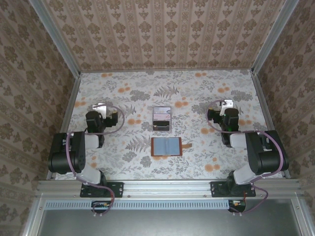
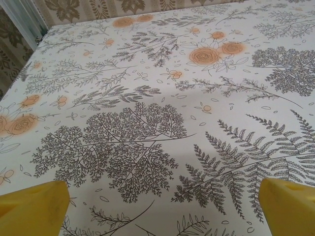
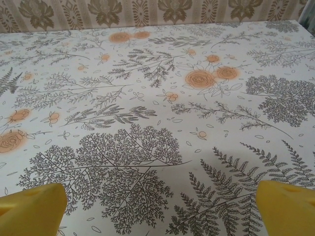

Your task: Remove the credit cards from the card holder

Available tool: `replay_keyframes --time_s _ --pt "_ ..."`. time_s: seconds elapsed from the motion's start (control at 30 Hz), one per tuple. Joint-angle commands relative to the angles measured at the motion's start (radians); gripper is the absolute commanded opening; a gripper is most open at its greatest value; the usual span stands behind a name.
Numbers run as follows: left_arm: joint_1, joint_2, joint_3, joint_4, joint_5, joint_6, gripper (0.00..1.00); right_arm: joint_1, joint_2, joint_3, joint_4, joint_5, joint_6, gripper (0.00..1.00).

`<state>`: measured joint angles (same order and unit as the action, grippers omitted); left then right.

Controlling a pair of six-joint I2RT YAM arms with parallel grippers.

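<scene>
Two sets of fingers, both spread wide and holding nothing: your left fingers [image 2: 34,209] and right fingers [image 3: 285,206] hang over the floral counter [image 1: 123,93], each well apart from the card holder [image 1: 166,146]. It lies opened flat mid-counter, between the arms, strap tab [image 1: 187,146] pointing right. Clear tray [image 1: 161,119] sits just behind it. You can't tell the credit cards from the grey pockets.

On the table [image 1: 197,88] the card holder [image 1: 166,146] lies centred, the tray [image 1: 161,119] just behind it. The left gripper [image 1: 100,106] and right gripper [image 1: 226,103] flank them
</scene>
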<state>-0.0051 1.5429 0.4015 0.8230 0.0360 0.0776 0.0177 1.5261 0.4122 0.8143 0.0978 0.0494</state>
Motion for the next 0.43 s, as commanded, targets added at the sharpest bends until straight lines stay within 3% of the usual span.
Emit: replay_keyframes --time_s 0.0,0.4 --pt "-0.010 -0.003 -0.001 0.047 -0.024 -0.012 1.00 0.005 0.002 -0.006 0.043 -0.010 -0.016 1.00" --pt "-0.011 -0.002 0.002 0.043 -0.028 -0.013 1.00 0.006 -0.010 -0.045 0.097 -0.014 -0.018 1.00"
